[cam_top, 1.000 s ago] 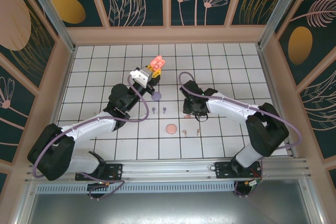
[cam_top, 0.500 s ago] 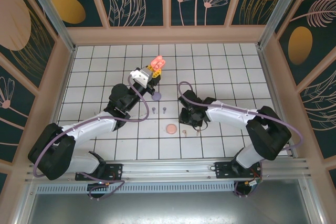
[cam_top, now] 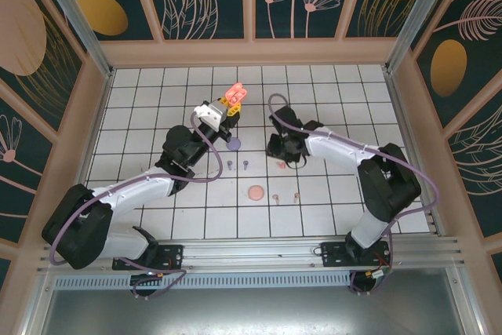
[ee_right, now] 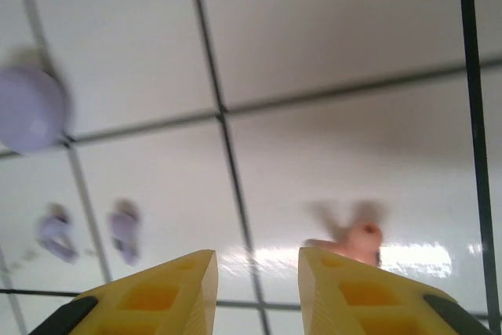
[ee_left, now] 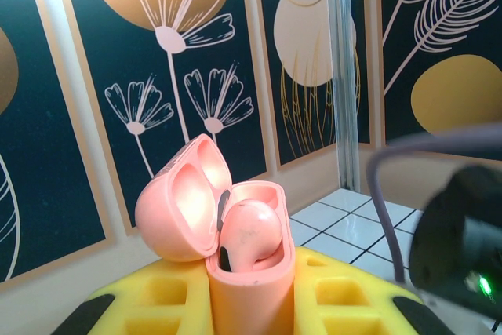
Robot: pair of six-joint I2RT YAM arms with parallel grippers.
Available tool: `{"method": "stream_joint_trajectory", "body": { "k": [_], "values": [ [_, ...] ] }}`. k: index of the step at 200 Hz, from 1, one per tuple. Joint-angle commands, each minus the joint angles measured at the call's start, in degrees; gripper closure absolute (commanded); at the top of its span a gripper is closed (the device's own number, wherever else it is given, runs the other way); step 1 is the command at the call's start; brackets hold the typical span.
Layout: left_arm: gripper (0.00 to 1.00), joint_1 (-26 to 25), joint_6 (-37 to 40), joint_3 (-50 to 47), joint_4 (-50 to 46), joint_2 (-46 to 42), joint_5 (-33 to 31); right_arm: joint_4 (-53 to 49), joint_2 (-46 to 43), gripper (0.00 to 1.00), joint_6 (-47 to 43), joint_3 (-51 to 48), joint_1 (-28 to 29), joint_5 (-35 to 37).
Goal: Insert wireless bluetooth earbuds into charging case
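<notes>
Since a second ago the right fingers [cam_top: 280, 149] have dipped toward the near edge and come back toward the far side, while the left arm has not shifted.

Top view: a white tiled counter [cam_top: 157, 92] inside walls painted with flowers. The right fingers now hang just beyond a loose pink earbud [cam_top: 280, 165] lying on a tile. It looks as if no bud has been lifted, so the pick-up is probably still to be made. Two more pink buds [cam_top: 274, 196] lie nearer, just right of a pink disc [cam_top: 256, 192]. A pair of lilac buds [cam_top: 229, 165] lies to the left of the loose pink earbud, with a lilac disc [cam_top: 233, 144] beyond them. The left fingers [cam_top: 226, 109] hold the charging case [cam_top: 234, 95] at the far centre.

Left wrist view: the yellow left fingers pinch the salmon-pink charging case, which stands upright between them. Its lid [ee_left: 180, 209] is swung open to the left. A seated bud [ee_left: 247, 233], glossy and rounded, rests in the case; whether a second slot is free cannot be told.

Right wrist view: the yellow right fingers are spread, with bare tile between them and nothing pinched. The loose pink earbud, small and blurred, lies just beyond the right-hand fingertip, not between the two. The lilac buds and lilac disc sit well to the left
</notes>
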Motion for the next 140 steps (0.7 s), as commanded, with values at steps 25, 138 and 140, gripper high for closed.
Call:
{"method": "stream_joint_trajectory", "body": {
  "k": [25, 138, 140],
  "values": [
    [1.00, -0.44, -0.41, 0.28, 2.38, 0.05, 0.72, -2.66, -1.09, 0.65, 2.04, -2.38, 0.62, 4.14],
    [1.00, -0.46, -1.67, 0.10, 3.38, 1.13, 1.04, -2.80, 9.22, 0.60, -4.40, 5.15, 1.17, 8.48],
    [1.00, -0.45, -1.67, 0.10, 3.42, 1.14, 0.99, -2.91, 9.55, 0.59, -4.50, 5.43, 1.13, 8.40]
  ]
}}
